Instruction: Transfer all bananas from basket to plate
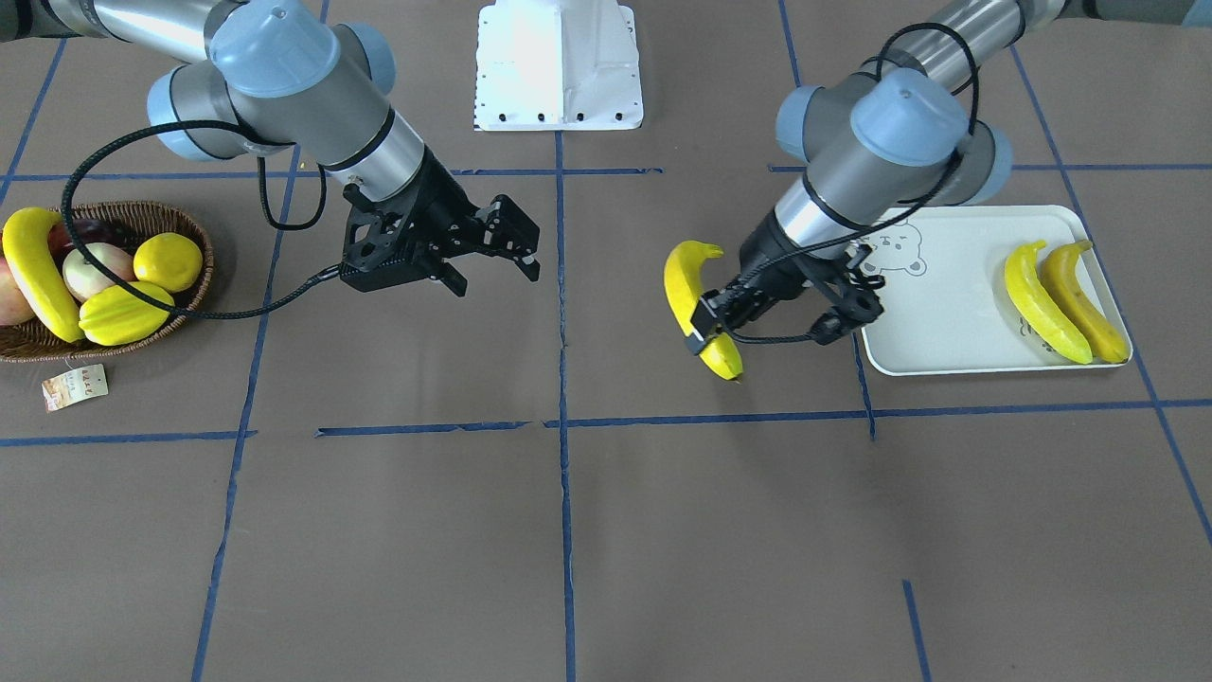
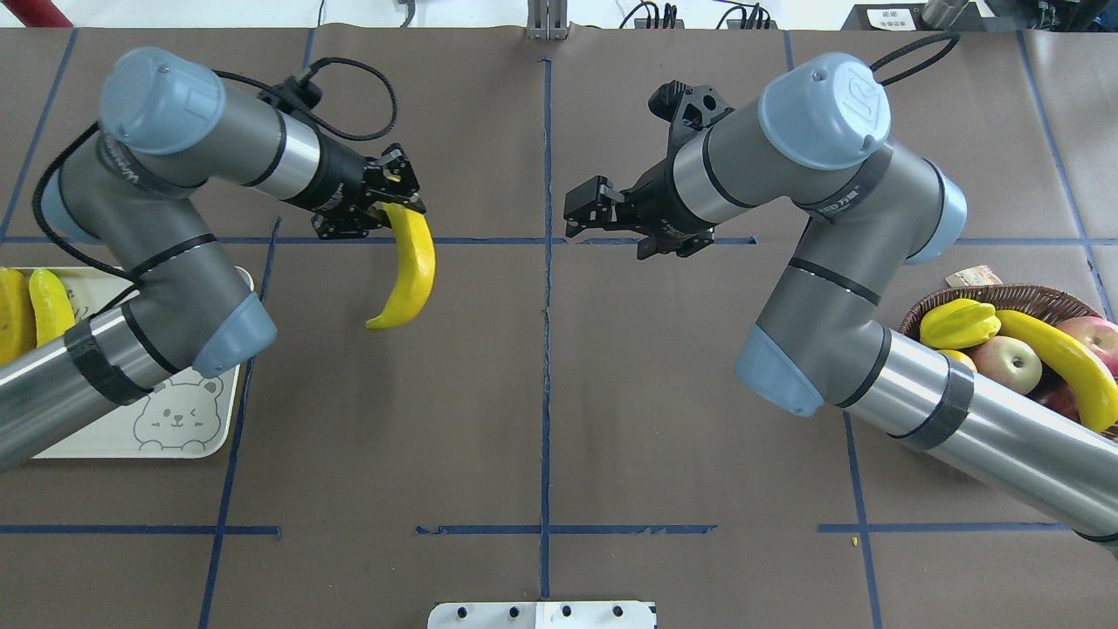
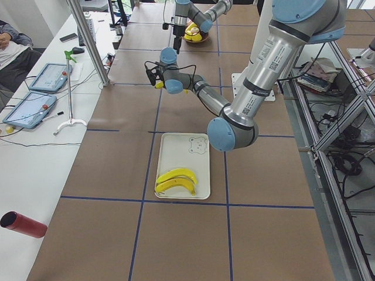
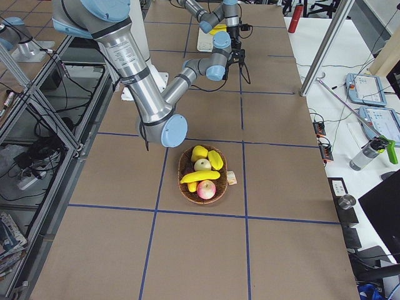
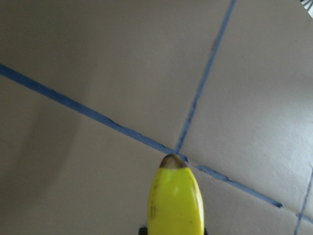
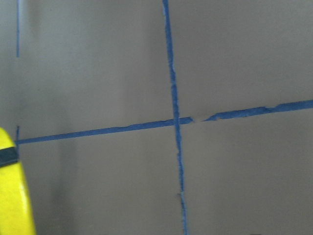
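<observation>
Over the brown table [image 1: 568, 530], glossy curved yellow banana [image 1: 684, 275] pinched in left pincer [image 1: 707, 327], right pincer [image 1: 499, 281] spread

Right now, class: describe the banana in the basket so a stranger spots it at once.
Find the dark-brown woven wicker basket on the robot's right. Across its fruit lies a long curved yellow banana; the round yellow lemon, ridged yellow-green starfruit and apples are all short.

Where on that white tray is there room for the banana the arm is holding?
The tray is bare through its middle, between the bear drawing and the two bananas lying side by side at one end. That end is crowded. The left gripper holds the third banana over the table beside the tray.
</observation>
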